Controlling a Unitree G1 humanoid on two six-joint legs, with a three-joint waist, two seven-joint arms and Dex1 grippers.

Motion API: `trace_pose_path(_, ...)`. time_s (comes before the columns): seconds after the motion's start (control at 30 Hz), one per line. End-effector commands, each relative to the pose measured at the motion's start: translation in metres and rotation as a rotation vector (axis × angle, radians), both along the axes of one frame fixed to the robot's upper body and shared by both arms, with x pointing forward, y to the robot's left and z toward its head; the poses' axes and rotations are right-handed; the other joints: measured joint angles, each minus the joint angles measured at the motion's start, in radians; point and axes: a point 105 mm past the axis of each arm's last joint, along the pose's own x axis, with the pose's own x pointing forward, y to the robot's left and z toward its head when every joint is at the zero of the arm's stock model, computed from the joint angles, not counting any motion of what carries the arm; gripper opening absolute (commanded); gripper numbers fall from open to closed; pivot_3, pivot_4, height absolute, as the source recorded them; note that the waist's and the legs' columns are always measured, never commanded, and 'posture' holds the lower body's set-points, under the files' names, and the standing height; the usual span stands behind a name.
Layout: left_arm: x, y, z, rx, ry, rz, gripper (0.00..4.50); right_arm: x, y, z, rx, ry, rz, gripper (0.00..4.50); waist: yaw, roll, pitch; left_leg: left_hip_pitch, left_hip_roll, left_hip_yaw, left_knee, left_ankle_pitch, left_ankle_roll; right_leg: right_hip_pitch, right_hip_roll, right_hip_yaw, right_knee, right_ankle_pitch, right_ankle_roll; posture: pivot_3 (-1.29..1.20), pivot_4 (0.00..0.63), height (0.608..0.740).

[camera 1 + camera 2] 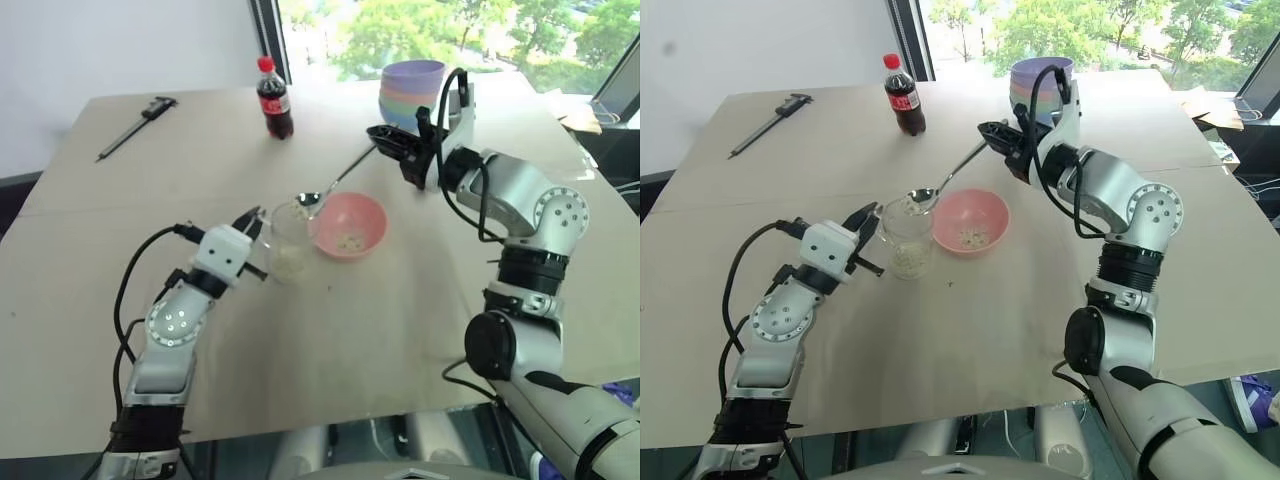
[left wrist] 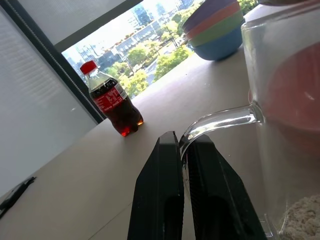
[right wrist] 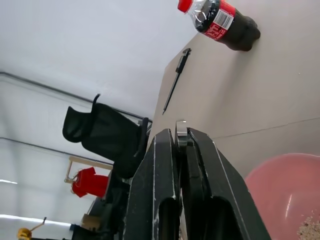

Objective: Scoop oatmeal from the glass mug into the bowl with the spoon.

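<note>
Right gripper [image 1: 992, 131]: clenched on the end of the spoon [image 1: 945, 183] handle, held up over the far half of the desk [image 1: 1040, 330].
Spoon: slants down from that grip; its head hangs over the rim of the glass mug [image 1: 906, 240], tipped toward the bowl [image 1: 971, 221].
Left gripper [image 1: 255, 222]: clamped shut on the mug's clear handle, seen close in the left wrist view.
Glass mug: upright near the middle of the desk, just beside the bowl, a layer of oatmeal [image 1: 906, 262] in its bottom.
Bowl: pink, on the mug's right, a few flakes lying inside.
Desk: pale wood-coloured boards, a seam running across.
Far edge: cola bottle [image 1: 903, 96] upright; stack of pastel bowls [image 1: 1032, 85] behind the right gripper.
Far left corner: long black caliper-like tool [image 1: 770, 123].
Room: white wall at the left, a window with green trees beyond the far edge.
</note>
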Motion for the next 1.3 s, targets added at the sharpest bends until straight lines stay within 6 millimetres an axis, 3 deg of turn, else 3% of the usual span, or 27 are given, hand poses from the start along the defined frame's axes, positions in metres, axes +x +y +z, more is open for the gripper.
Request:
trace_pose_path(0.03,-0.007,0.005,0.000,0.016,-0.003,0.015,0.03,-0.001,-0.004,0.022,0.046,-0.051,-0.002,0.00,-0.001,0.000,0.000,0.000,0.000,0.000,0.000,0.000,0.000,0.000,0.000,0.000,0.000,0.000,0.000,0.00,0.150,0.740)
trace_pose_path(0.33,-0.018,0.030,-0.004,-0.006,0.007,0.114,0.03,0.018,-0.026,0.016,0.048,-0.007,-0.085,0.00,-0.001,0.000,0.000,0.007,0.002,0.004,-0.002,-0.001,0.002,0.006,0.001,0.003,-0.001,0.000,0.000,0.00,0.150,0.740)
trace_pose_path(0.5,-0.020,0.042,0.008,-0.122,-0.028,0.158,0.03,0.023,-0.028,0.002,-0.118,-0.080,-0.134,0.00,-0.003,0.000,0.000,0.008,0.004,0.007,-0.002,-0.001,0.002,0.006,0.003,0.005,0.000,0.000,0.000,0.00,0.150,0.740)
trace_pose_path(0.73,-0.018,0.044,0.009,-0.148,-0.026,0.183,0.03,0.014,-0.009,0.011,-0.458,-0.523,-0.144,0.00,0.000,0.000,0.000,0.006,0.003,0.007,-0.002,-0.002,0.003,0.005,0.002,0.005,-0.003,0.000,0.000,0.00,0.150,0.740)
trace_pose_path(0.87,-0.019,0.045,0.006,-0.150,-0.014,0.190,0.03,-0.019,0.021,0.019,-0.619,-0.877,0.029,0.00,0.000,0.000,0.000,0.006,0.003,0.006,-0.002,-0.002,0.003,0.005,0.002,0.004,-0.004,0.000,0.000,0.00,0.150,0.740)
trace_pose_path(1.0,-0.018,0.047,0.004,-0.206,-0.007,0.195,0.03,-0.034,0.028,0.012,-0.740,-1.060,0.134,0.00,0.002,0.000,0.000,0.006,0.004,0.005,-0.002,-0.002,0.002,0.005,0.002,0.004,-0.004,0.000,0.000,0.00,0.150,0.740)
trace_pose_path(1.1,-0.018,0.048,0.003,-0.219,-0.005,0.199,0.03,-0.031,0.025,0.010,-0.722,-1.027,0.122,0.00,0.006,-0.001,0.000,0.006,0.003,0.004,-0.002,-0.002,0.002,0.005,0.001,0.003,-0.004,0.000,0.000,0.00,0.150,0.740)
trace_pose_path(1.3,-0.016,0.044,-0.002,-0.194,0.004,0.195,0.03,-0.003,0.006,0.038,-0.457,-0.738,-0.060,0.00,0.008,-0.001,0.000,0.006,0.003,0.003,-0.002,-0.001,0.002,0.005,-0.003,0.003,-0.004,0.000,0.000,0.00,0.150,0.740)
